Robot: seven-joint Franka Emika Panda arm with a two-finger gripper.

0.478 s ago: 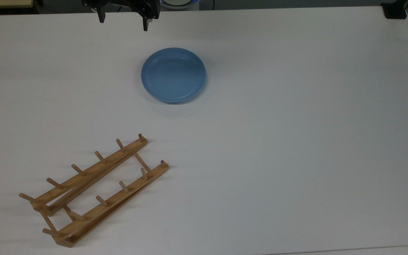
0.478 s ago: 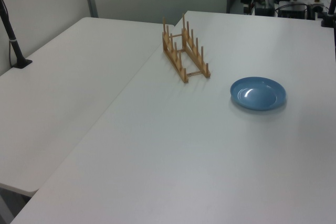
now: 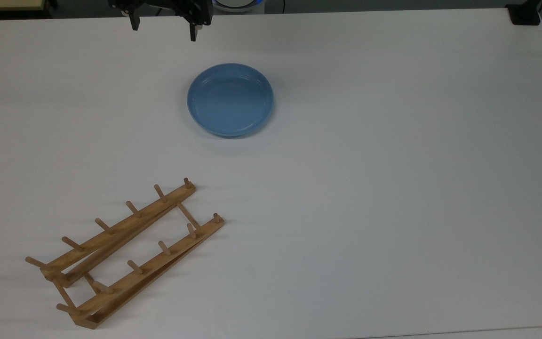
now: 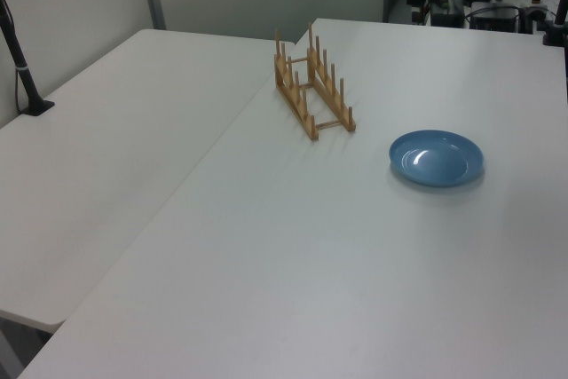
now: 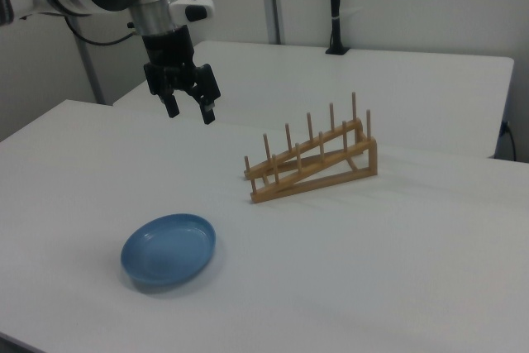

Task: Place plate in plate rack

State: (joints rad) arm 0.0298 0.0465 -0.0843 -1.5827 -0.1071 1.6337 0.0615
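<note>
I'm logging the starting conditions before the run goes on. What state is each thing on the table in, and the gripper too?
plate: lying flat on the table, right side up, nothing in it, not held.
plate rack: standing on the table with pegs up, no plate in its slots.
gripper: open, holding nothing, hanging in the air above the table, apart from the plate.

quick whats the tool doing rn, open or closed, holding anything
Tool: open and empty, up in the air, apart from the plate, which lies flat on the table.
</note>
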